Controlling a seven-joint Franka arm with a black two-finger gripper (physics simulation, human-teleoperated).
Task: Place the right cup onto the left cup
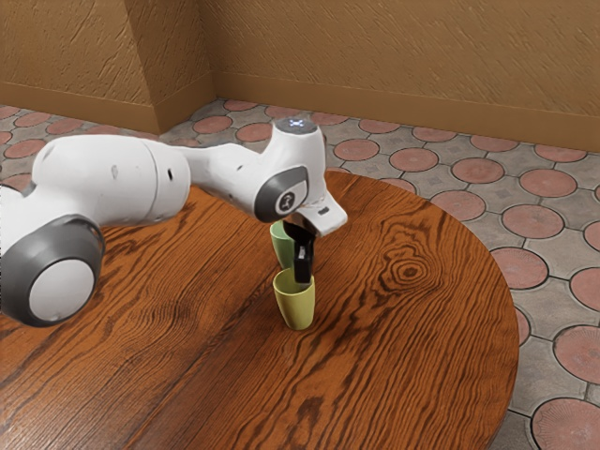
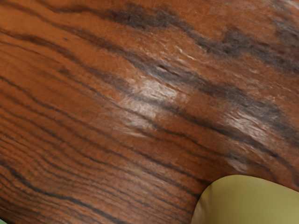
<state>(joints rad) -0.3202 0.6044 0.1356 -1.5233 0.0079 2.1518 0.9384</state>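
Observation:
Black and pointing down, the gripper has its tip at the mouth of the yellow cup, overlapping the rim's far side. The yellow cup looks roughly upright. Beyond it stands the green cup, partly hidden behind the gripper. In the wrist view, the rounded side of the yellow cup shows in the lower-right corner, and a sliver of the green cup appears in the lower-left corner. Whether the gripper holds the yellow cup cannot be made out.
The round wooden table has bare wood around both cups. Its curved edge lies toward the exterior view's right, with the tiled floor past it. A textured wall rises in the background.

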